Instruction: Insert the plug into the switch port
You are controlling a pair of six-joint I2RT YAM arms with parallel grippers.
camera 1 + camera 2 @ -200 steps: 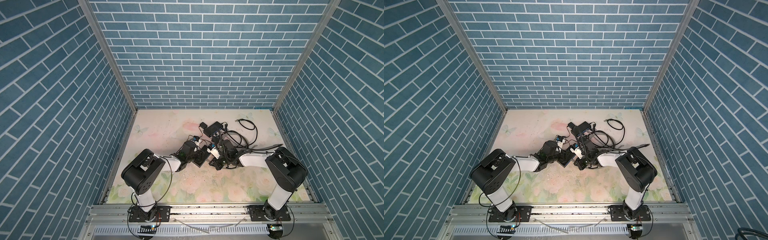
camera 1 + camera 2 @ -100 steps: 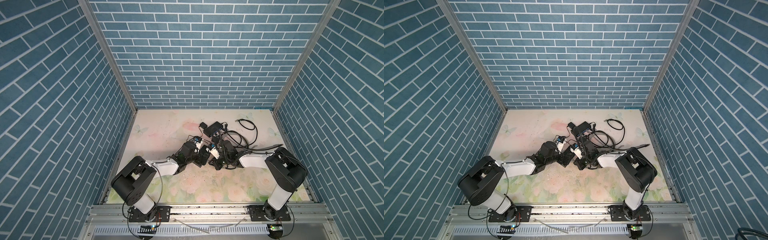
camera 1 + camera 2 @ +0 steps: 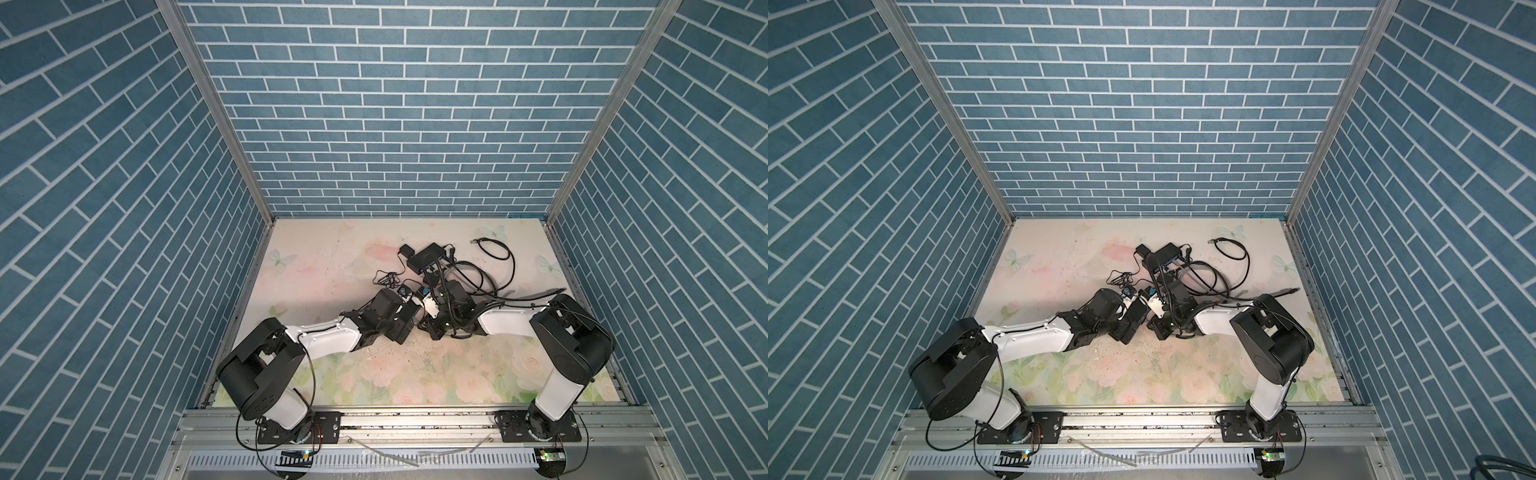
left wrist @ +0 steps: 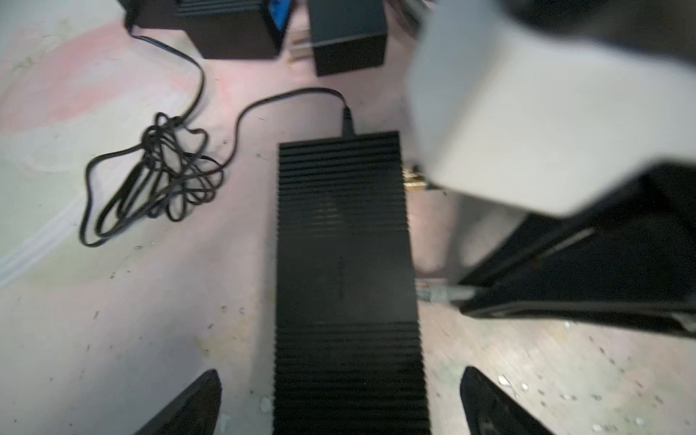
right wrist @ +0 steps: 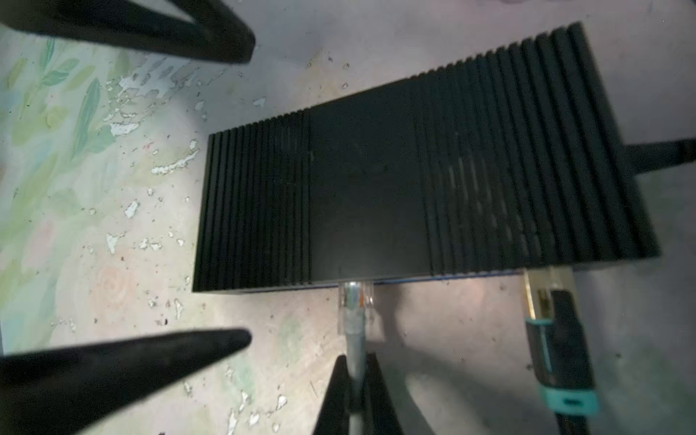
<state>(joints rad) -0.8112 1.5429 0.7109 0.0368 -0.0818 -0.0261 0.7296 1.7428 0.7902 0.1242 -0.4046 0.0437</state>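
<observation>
- The desk (image 3: 316, 266) carries everything; the tangle of wires and boxes at its back lies as it did a second ago.
- The left arm (image 3: 328, 336) has changed most: in both top views its elbow has sunk toward the front left corner and its white link now stretches out long and low.
- The right arm (image 3: 507, 320) has stayed where it was.
- The switch (image 4: 346, 263) lies flat on the desk near the middle. Its long axis runs straight away from the left wrist camera, and its port side faces the right arm.
- The left claw (image 4: 341, 373) has spread wide. Its fingers (image 4: 196, 399) flank the near end of the switch with a gap on each side, holding nothing.
- The right claw (image 5: 356, 361) is pinched tight on the grey cable (image 5: 354, 339) just behind the plug.
- The plug (image 5: 354, 301), clear, is at the middle of the port side. Its long axis is in line with the cable and square to that side, nose into the switch. How deep it sits cannot be told.
</observation>
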